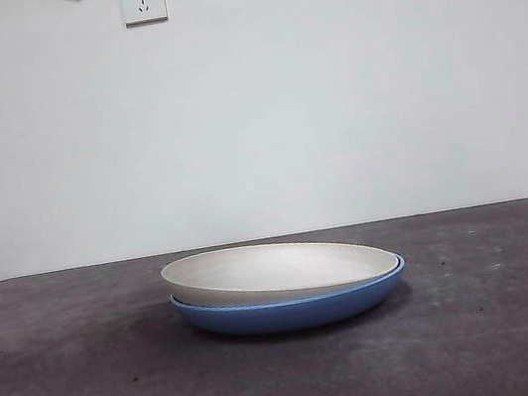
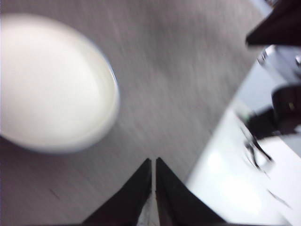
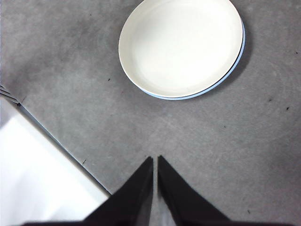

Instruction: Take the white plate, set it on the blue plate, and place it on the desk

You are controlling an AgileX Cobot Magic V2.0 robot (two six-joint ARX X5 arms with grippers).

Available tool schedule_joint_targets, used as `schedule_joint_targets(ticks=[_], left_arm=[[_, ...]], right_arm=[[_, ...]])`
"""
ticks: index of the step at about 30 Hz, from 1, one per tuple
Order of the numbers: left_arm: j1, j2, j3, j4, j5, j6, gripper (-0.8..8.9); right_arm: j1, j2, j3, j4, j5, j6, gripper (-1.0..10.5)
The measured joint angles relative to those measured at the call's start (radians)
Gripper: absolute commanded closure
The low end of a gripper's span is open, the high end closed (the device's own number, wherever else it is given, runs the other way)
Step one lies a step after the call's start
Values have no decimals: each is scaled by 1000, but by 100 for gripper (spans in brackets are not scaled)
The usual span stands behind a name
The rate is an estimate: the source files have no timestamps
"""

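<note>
Two plates, one of each colour: one white plate (image 1: 280, 269) nested in one blue plate (image 1: 292, 309), tilted so its 9 o'clock rim rides higher, the blue rim showing from 3 to 9 o'clock in the front view. The stack rests mid-desk (image 1: 73, 389). Two hands: left hand (image 2: 154, 162) and right hand (image 3: 154, 160), each with jaws together, empty, above the desk apart from the plates. One wall socket (image 1: 142, 0) at 12 o'clock; its small label is unreadable.
</note>
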Motion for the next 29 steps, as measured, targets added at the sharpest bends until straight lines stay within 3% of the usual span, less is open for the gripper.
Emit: schedule_joint_targets(ticks=[9, 13, 16, 20, 29], left_arm=[[299, -258, -97, 538, -31, 67, 798], [420, -411, -259, 733, -197, 68, 798], [468, -526, -395, 771, -348, 68, 798], [505, -646, -558, 769, -466, 68, 798], [528, -842, -877, 760, -486, 61, 798]], right_arm=[[0, 0, 0, 0, 0, 0, 937], [0, 0, 0, 0, 0, 0, 937], [0, 0, 0, 0, 0, 0, 937], [0, 0, 0, 0, 0, 0, 937], [0, 0, 0, 0, 0, 0, 937]])
